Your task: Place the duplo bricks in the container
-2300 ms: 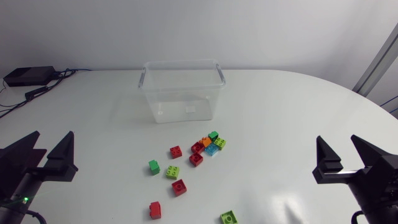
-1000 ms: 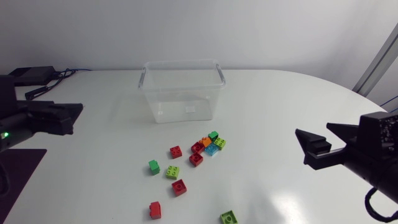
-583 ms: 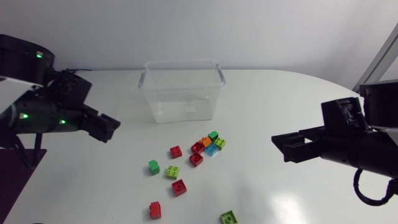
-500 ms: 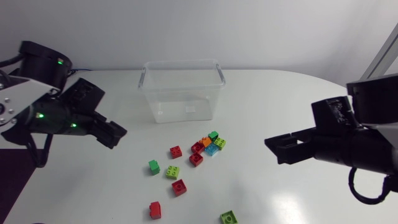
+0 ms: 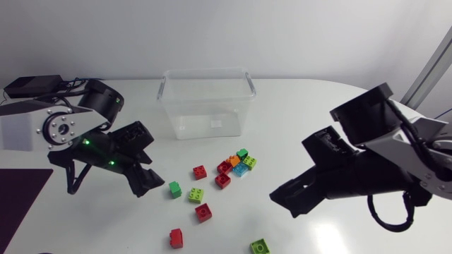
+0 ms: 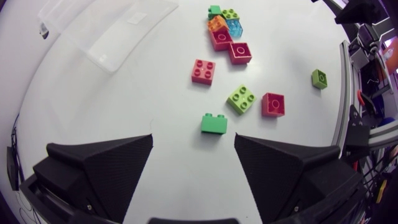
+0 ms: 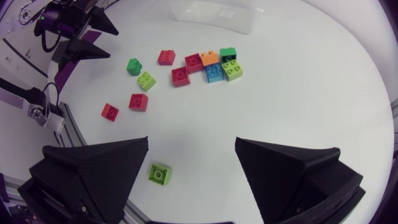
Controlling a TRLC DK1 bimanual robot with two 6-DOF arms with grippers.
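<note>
Clear plastic, the container (image 5: 206,116) stands at the far middle of the table (image 5: 318,120) exactly where it stood earlier. The duplo bricks (image 5: 236,164) lie scattered on the tabletop in front of it, none of them moved and none inside it.

What differs is the arms. Both have swung in from the near corners of the table and now hang over the bricks. The left gripper (image 5: 143,182) has come down beside the green brick (image 5: 174,189). In its wrist view that brick sits just ahead of the gap between its fingers, which are spread wide with nothing between them.

The right gripper (image 5: 282,201) has pushed in toward the middle, its wedges likewise parted and holding nothing. A lone lime brick (image 7: 159,173) lies on the table below that gap, near one finger and apart from the main cluster.
</note>
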